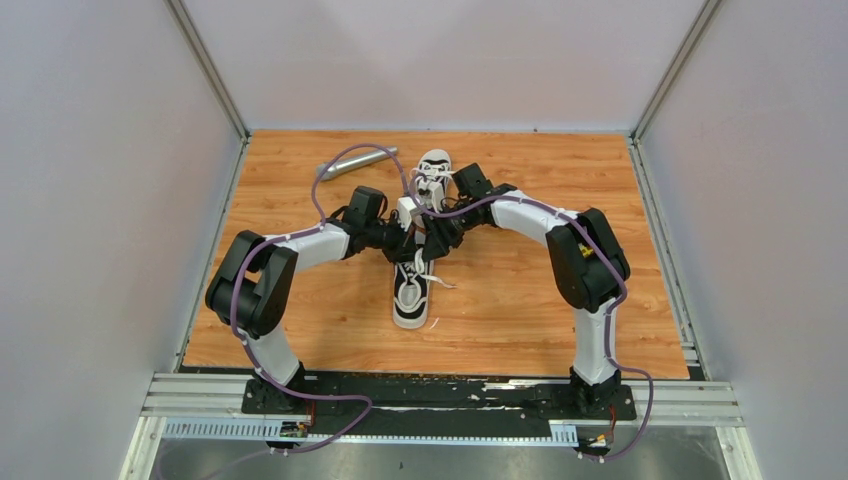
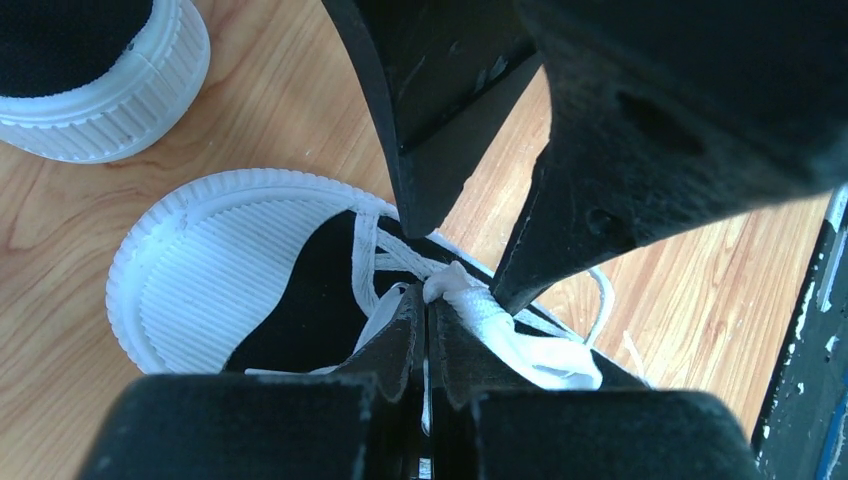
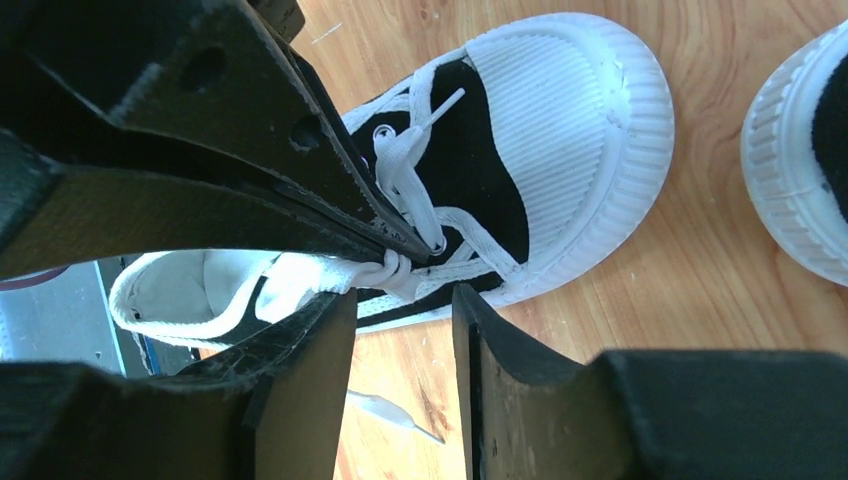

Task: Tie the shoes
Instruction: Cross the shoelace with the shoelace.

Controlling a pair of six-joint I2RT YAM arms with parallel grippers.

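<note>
Two black-and-white shoes lie on the wooden table: one far (image 1: 434, 172), one nearer (image 1: 411, 292) with its toe cap (image 2: 215, 285) pointing away from the arms. Both grippers meet over the nearer shoe's laces. My left gripper (image 2: 428, 298) is shut on a bunched white lace (image 2: 470, 300) above the tongue. In the right wrist view, that lace (image 3: 390, 270) runs from the left gripper's tips to the eyelets. My right gripper (image 3: 400, 305) is open just beside it, bare wood between its fingers (image 3: 315, 350). A loose lace end (image 3: 395, 412) rests on the table.
A grey metal cylinder (image 1: 354, 160) lies at the back left of the table. The far shoe's heel (image 3: 800, 150) sits close to the nearer shoe's toe (image 3: 560, 130). Grey walls enclose three sides, and metal rails (image 1: 440, 395) run along the near edge.
</note>
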